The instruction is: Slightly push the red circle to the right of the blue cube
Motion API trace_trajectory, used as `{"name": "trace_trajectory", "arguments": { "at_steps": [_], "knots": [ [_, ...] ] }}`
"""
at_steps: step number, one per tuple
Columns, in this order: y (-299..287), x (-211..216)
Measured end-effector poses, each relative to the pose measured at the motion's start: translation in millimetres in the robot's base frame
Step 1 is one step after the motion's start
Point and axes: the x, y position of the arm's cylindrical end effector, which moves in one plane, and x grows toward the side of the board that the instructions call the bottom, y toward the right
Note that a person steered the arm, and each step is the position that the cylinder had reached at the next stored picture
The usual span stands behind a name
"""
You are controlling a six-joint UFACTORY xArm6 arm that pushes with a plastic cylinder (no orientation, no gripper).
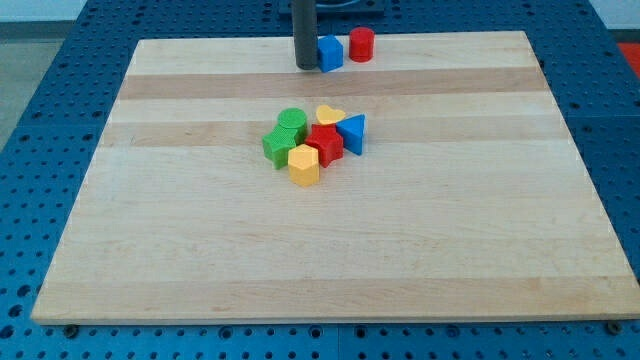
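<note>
Nearest the view's bottom, the wooden desk (330,270) lay bare. Toward the middle sat a tight cluster of blocks: a yellow hexagonal block (304,165) at the front, a green block (277,146) and a green cylinder (292,122) on the view's left, a red block (325,142) in the centre, a blue triangular block (353,132) on the view's right and a yellow heart-shaped block (329,115) behind. They touched or nearly touched one another and lay well apart from the task's pieces.

Far up, near the desk's top edge, the blue cube (331,53) stood with the red circle (361,44), a short cylinder, just beside it on the view's right and a little farther back; whether they touched could not be told. The tool had no jaws to open or close, being a plain dark rod holding nothing; my tip (306,66) rested on the desk just left of the blue cube, touching or nearly touching it, on the side away from the red circle.

Judging from this, the red circle already sat to the right of the cube, so little seemed left beyond a slight nudge, and the tip would first need to come round to reach it.
</note>
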Motion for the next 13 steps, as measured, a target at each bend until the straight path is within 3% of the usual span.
{"name": "trace_trajectory", "arguments": {
  "at_steps": [3, 5, 7, 9, 11, 13],
  "knots": [
    [0, 9],
    [26, 53],
    [149, 50],
    [287, 14],
    [277, 5],
    [181, -44]
  ]
}}
